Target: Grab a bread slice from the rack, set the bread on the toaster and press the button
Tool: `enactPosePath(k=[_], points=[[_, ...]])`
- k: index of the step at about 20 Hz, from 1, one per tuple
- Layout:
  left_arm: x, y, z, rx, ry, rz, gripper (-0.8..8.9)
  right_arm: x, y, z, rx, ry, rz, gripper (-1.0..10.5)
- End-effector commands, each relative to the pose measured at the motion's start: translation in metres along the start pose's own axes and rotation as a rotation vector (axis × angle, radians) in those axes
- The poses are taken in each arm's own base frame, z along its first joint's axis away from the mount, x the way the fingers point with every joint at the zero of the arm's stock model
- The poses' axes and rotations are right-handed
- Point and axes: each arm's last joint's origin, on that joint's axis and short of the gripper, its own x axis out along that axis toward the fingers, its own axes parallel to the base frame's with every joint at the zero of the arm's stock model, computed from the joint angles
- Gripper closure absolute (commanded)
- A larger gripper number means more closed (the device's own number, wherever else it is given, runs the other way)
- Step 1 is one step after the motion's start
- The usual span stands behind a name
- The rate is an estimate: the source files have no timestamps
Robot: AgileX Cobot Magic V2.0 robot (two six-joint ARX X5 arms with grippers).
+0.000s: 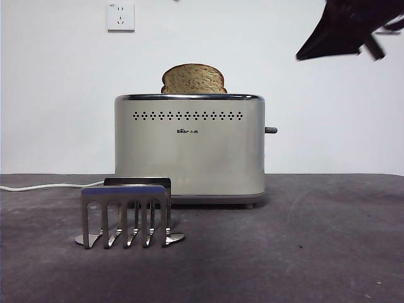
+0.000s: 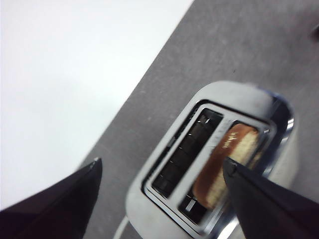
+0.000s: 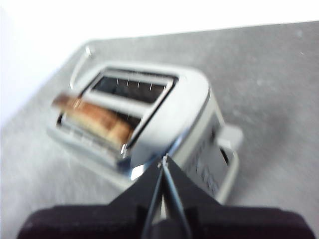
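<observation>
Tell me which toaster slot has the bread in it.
The slice of bread sits in the toaster's slot nearer to the rack; the farther slot is empty.

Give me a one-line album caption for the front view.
Slice of bread standing in the cream toaster, empty metal rack in front, a dark end effector hovering at upper right.

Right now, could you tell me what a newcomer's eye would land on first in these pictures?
The cream toaster at the table's centre, with the slice of bread standing up out of one slot. Next, the shiny rack in front of it holds no bread. A dark gripper hangs high at the upper right, the right gripper with jaws shut.
</observation>
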Motion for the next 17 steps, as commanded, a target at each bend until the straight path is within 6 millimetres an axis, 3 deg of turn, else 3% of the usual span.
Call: enactPosePath(k=[1, 9, 17], points=[[-0.028, 0.000, 0.000, -0.146, -0.010, -0.008, 4.04, 0.020, -0.015, -0.004, 0.092, -0.027, 0.020, 9.6], [-0.100, 0.000, -0.002, -0.256, -0.072, -0.032, 4.04, 0.067, -0.052, -0.016, 0.173, -0.010, 0.058, 9.6], [-0.132, -0.004, -0.007, -0.288, -0.104, -0.087, 4.04, 0.094, -0.072, -0.020, 0.216, 0.020, 0.056, 9.6]])
